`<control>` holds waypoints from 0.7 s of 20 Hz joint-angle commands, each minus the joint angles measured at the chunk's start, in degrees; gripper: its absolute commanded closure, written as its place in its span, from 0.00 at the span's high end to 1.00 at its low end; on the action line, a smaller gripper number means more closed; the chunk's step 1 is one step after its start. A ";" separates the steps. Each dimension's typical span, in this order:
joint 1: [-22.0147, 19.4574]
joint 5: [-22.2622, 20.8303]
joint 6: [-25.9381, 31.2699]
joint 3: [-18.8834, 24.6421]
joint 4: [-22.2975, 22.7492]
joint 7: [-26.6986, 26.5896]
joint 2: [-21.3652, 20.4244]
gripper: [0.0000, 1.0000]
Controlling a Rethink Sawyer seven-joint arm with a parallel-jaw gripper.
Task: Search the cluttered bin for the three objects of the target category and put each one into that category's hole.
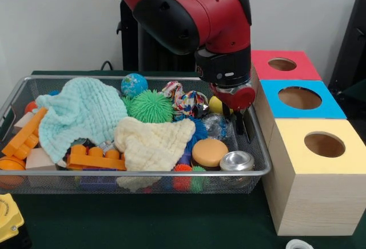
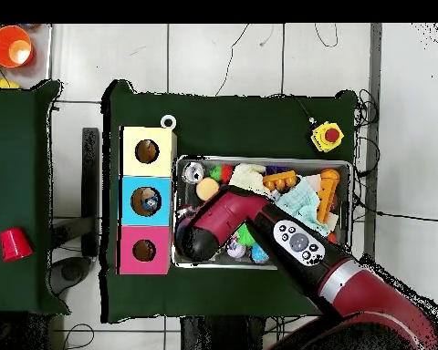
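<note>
The red and black Sawyer arm [image 1: 194, 9] reaches down into the right end of the wire-mesh bin [image 1: 143, 175] on the green counter [image 1: 171, 220], its claw [image 1: 239, 124] hanging just inside the bin's right wall. The dark fingers [image 1: 247, 126] stand a little apart with nothing gripped between them. Just beside the claw, toward the bin's middle, a crumpled clear plastic bottle [image 1: 217, 125] lies among the clutter, not touching the fingers as far as can be seen. Around it sit a yellow-orange disc [image 1: 209, 152], a shiny metal can [image 1: 237, 161] against the near rim, a green spiky ball [image 1: 150, 106], a small globe ball [image 1: 134, 84], a mint-green cloth [image 1: 80, 115], a cream cloth [image 1: 154, 143] and orange building bricks [image 1: 94, 159]. Just to the right of the bin stand three pale wooden boxes in a row; the middle one carries the sky-blue panel with its round hole [image 1: 299, 97], between a yellow-topped box [image 1: 323, 144] and a red-topped box [image 1: 282, 64]. From overhead, the arm covers the bin's end next to the boxes.
</note>
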 commanded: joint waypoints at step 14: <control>3.66 -7.99 11.69 -10.95 -13.77 -16.26 1.29 1.00</control>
